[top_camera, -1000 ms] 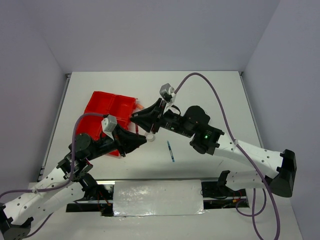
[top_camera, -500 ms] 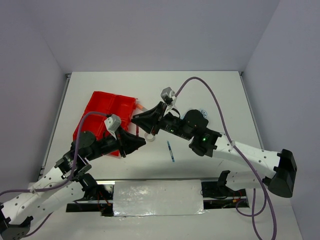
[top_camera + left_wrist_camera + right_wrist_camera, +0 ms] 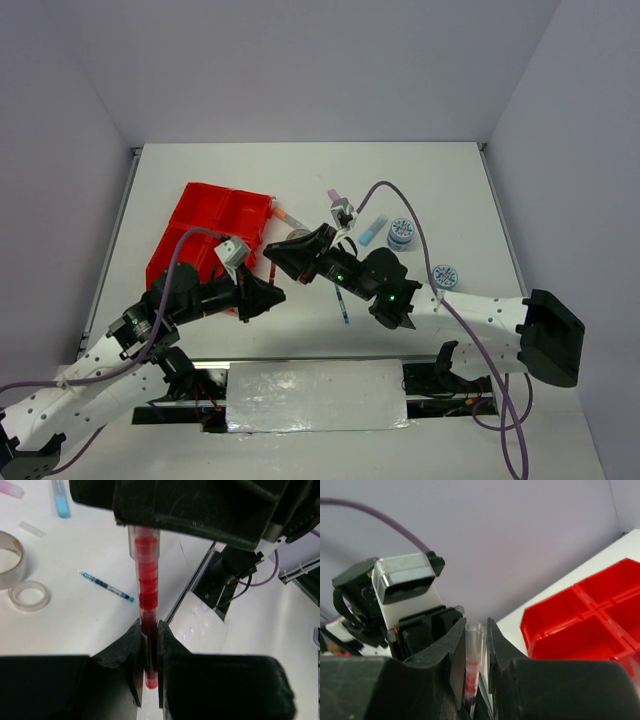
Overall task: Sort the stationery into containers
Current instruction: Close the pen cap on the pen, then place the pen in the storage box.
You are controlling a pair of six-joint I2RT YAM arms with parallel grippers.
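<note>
**Red pen handover, both tools on it**

Your right arm has swung in low, uncovering the tape rolls point(image 3: 400, 232) on the counter point(image 3: 250, 170). Left tool point(image 3: 148, 630) and right tool point(image 3: 476, 630) both clamp the red pen point(image 3: 148, 580), which is held aloft just beside the red tray point(image 3: 205, 215). Looks like mid-handover. Next, open one tool, then carry the pen to a compartment.

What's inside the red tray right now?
Nothing visible in the red tray: its far compartments show bare. The left arm covers part of the near ones, so those are unknown.
</note>
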